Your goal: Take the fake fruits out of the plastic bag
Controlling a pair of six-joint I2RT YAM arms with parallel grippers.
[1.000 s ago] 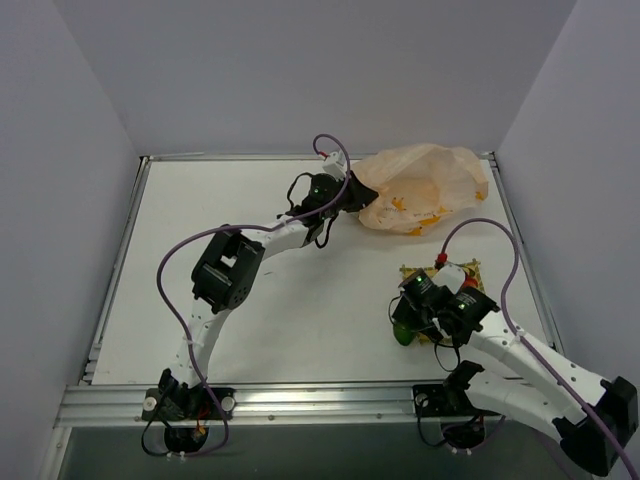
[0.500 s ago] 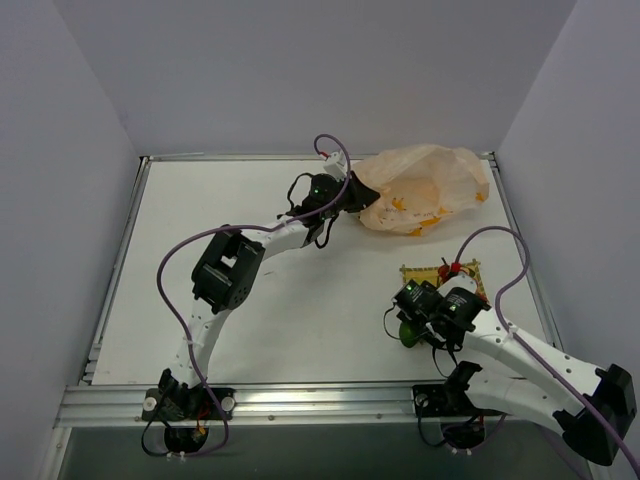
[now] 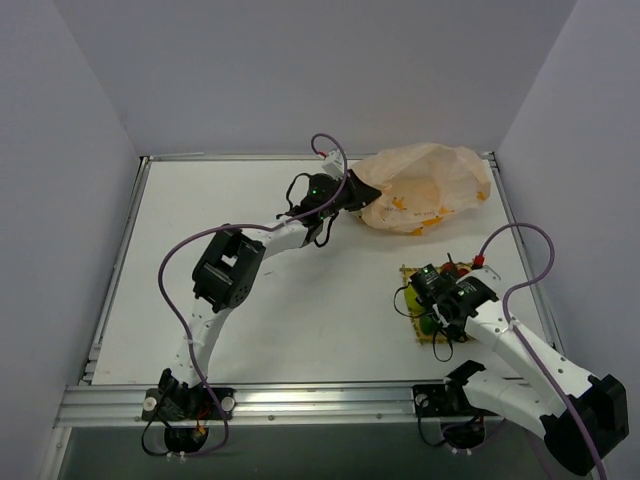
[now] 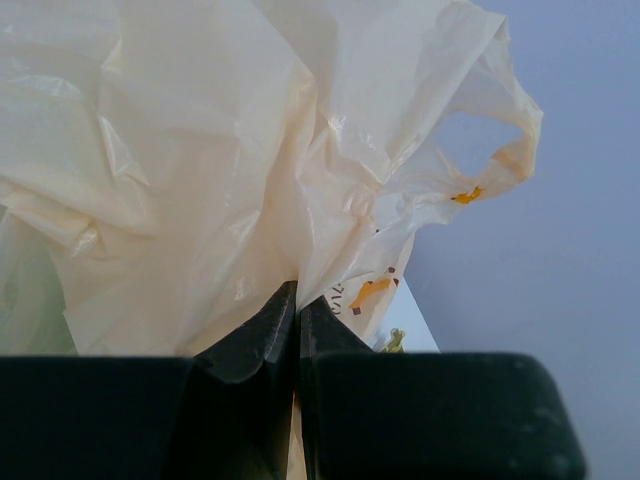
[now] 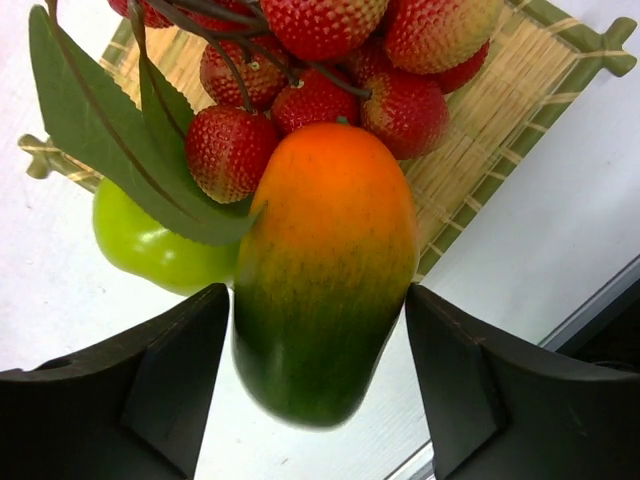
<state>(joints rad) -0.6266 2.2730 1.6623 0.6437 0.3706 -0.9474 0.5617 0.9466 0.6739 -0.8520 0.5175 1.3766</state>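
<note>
Seen from above, a white desk (image 3: 300,320) has two robot arms mounted at its near edge. The left arm stretches to the far right corner, where a crinkled, see-through cream bag (image 3: 425,185) with small orange marks lies slumped on the desk. The left fingers (image 4: 280,325) are clenched together, with a fold of the bag's thin plastic pinched between them. The bag bulges upward from the pinch, and one handle loop stands open at its upper right. What is inside the bag cannot be made out.

The right arm bends over a square woven yellow mat (image 5: 490,110) at the near right of the desk, well apart from the bag. The right fingers (image 5: 170,390) are grasping a mango (image 5: 325,270), orange at one end and green at the other, with one finger pressed against each side. The mango's orange end is over the edge of the mat and its green end is over the bare desk. It is unclear whether the mango rests on the surface or is lifted.

A cluster of bumpy red fruits (image 5: 410,110) on dark stems lies on the mat, touching the mango's orange end. A long green leaf (image 5: 110,150) from the cluster partly covers a round green fruit (image 5: 150,245) just beside the mango, at the mat's edge.
</note>
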